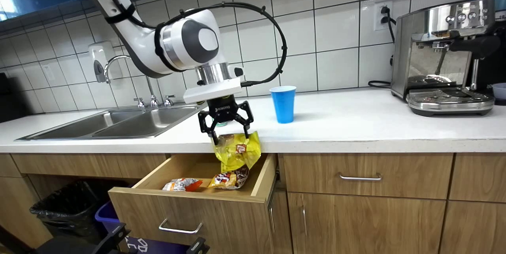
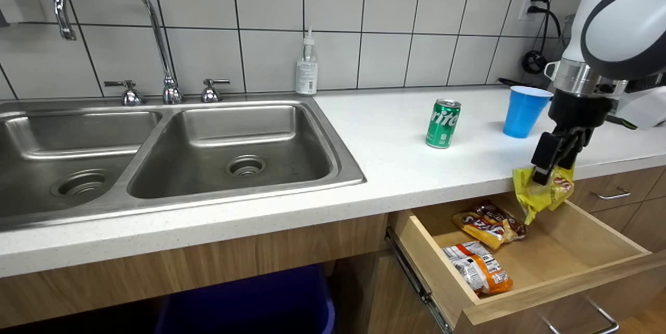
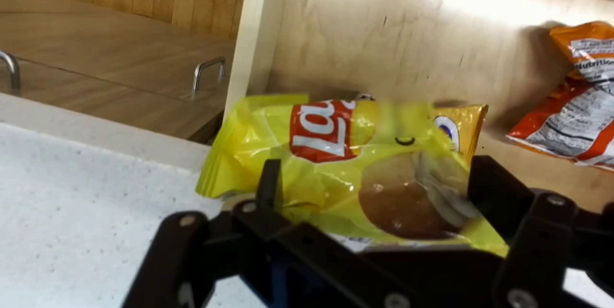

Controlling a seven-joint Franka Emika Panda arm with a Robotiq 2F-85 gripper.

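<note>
Yellow Lay's bag (image 3: 343,171), just one, at one wide-spread end effector (image 1: 231,139), above one pulled-out drawer (image 1: 221,218).

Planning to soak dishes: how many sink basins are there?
2, side by side in the sink: in an exterior view, the left basin runs off the picture's edge and the right basin shows whole. None seems hidden.

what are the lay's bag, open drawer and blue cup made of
Lay's bag: thin, glossy plastic film, judging by creases and highlights. Open drawer: apparently wood or plywood inside, pale and shiny, with visible grain. Blue cup: smooth, satiny, probably plastic given its even color; coated paper possible.
</note>
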